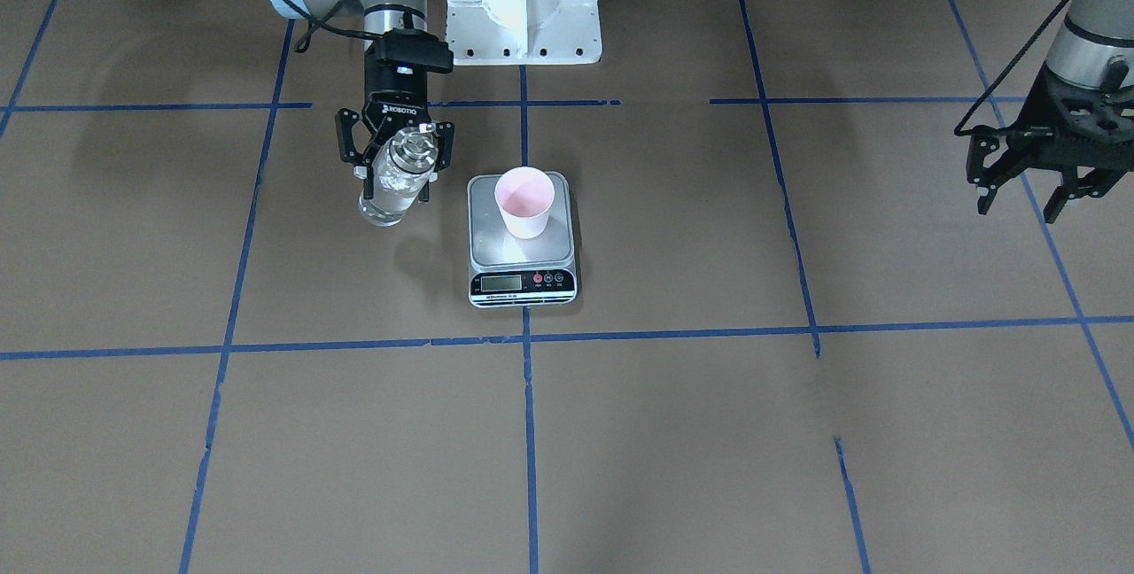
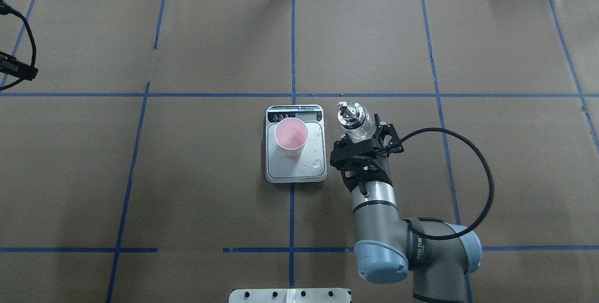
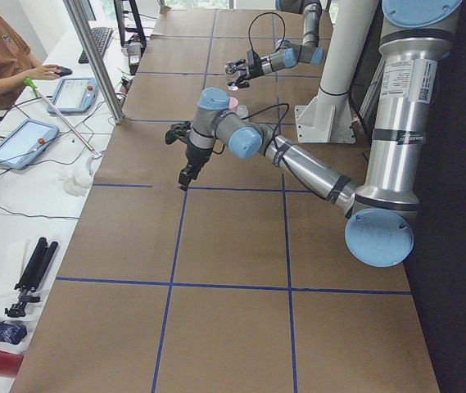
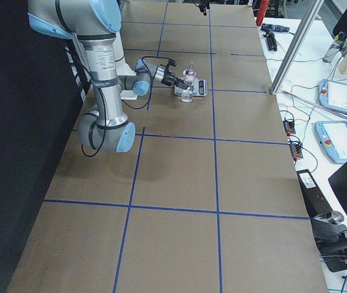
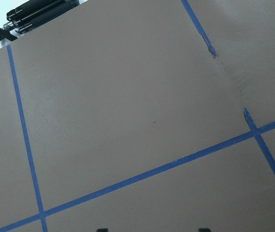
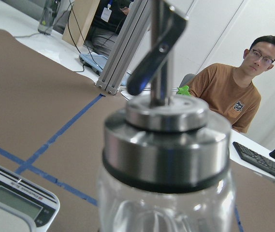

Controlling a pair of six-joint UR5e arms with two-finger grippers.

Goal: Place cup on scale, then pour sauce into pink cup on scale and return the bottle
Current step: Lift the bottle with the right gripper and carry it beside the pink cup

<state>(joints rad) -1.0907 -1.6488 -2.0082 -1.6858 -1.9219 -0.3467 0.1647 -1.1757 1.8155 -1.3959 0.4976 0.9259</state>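
Observation:
The pale pink cup (image 1: pixel 524 200) (image 2: pixel 291 135) stands upright on the silver platform of the scale (image 1: pixel 523 242) (image 2: pixel 295 172), toward its display end. The clear glass bottle (image 1: pixel 394 177) (image 2: pixel 353 118) with silver cap and spout (image 6: pixel 157 53) is upright beside the scale, on the robot's right. My right gripper (image 1: pixel 392 168) (image 2: pixel 359 138) is shut on its body. Clear sauce shows through the glass. Its base is clear of the table. My left gripper (image 1: pixel 1019 209) hangs open and empty far off to the robot's left, above bare table.
A few clear drops (image 2: pixel 317 163) lie on the scale's platform near the cup. The white robot base (image 1: pixel 523 3) stands behind the scale. A person (image 6: pixel 229 92) sits at a desk beyond the table's far edge. Blue tape lines cross the brown table.

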